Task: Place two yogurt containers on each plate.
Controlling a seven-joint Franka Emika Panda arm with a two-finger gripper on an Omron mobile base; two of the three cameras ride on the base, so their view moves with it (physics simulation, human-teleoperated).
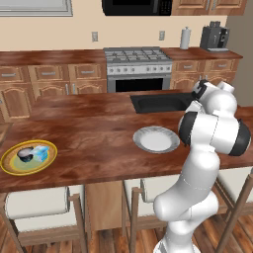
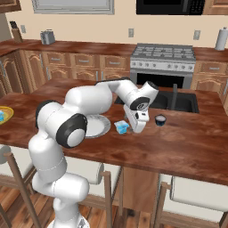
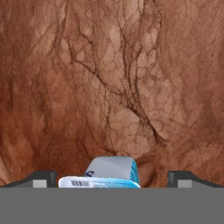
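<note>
The end effector (image 2: 132, 128) hangs spread over a light-blue yogurt cup (image 2: 121, 127) on the wooden worktop (image 2: 178, 147); white plate (image 2: 99, 125) at its 9 o'clock, dark yogurt cup (image 2: 160, 119) at 3 o'clock, sink (image 2: 178, 101) behind.

The yellow-rimmed plate (image 1: 15, 168) carries a dark cup (image 1: 25, 154) and a blue one (image 1: 41, 152).

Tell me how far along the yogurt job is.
Half done: the yellow plate already holds a dark cup and a blue cup. In hand: the open gripper straddles a second blue cup on the counter, not yet gripped. Left: that cup and the dark cup by the sink must go on the bare white plate.
</note>
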